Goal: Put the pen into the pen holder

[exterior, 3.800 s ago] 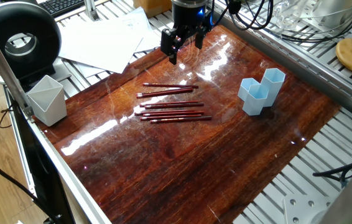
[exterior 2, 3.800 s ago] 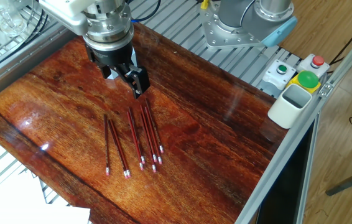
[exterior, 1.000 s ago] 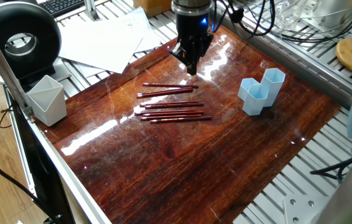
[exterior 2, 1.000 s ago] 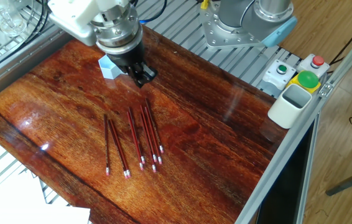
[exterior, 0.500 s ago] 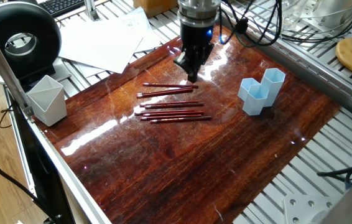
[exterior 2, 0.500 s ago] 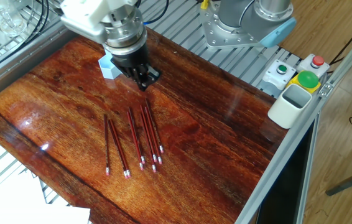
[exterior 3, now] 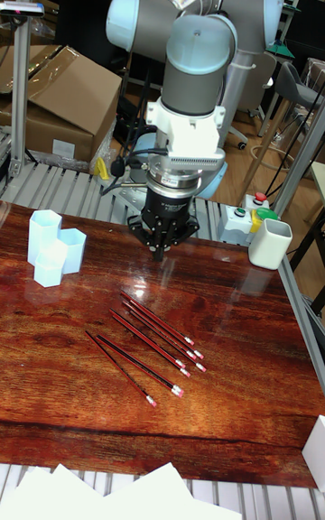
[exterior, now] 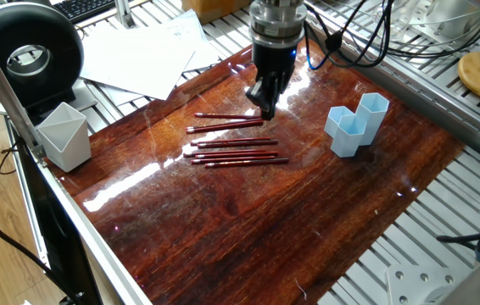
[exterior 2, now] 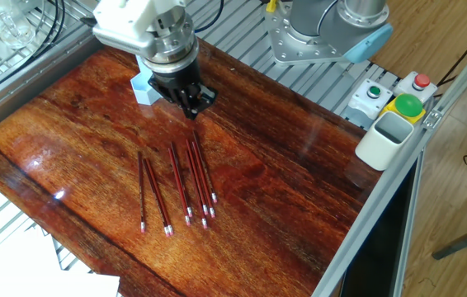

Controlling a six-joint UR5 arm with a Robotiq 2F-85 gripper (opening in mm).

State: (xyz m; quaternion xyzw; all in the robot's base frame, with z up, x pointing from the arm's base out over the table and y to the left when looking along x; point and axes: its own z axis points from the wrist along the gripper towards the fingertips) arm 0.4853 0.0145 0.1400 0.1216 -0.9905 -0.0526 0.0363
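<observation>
Pens (exterior: 231, 142), 7 or 8 in number, are laid loose and roughly parallel mid-table (exterior: 248, 220), pale ends pointed away from the pen holder (exterior: 354, 125), while the gripper (exterior: 266, 109) is seen pinched together above them.

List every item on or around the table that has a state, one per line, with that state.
gripper: above the near ends of the pens, holding nothing; the jaws are nearly shut.
pens: lying flat on the table, roughly parallel, none picked up.
pen holder: upright, no pen in it.
grey-white cup: upright at the table edge, looks empty.
white bin: upright, open top.
</observation>
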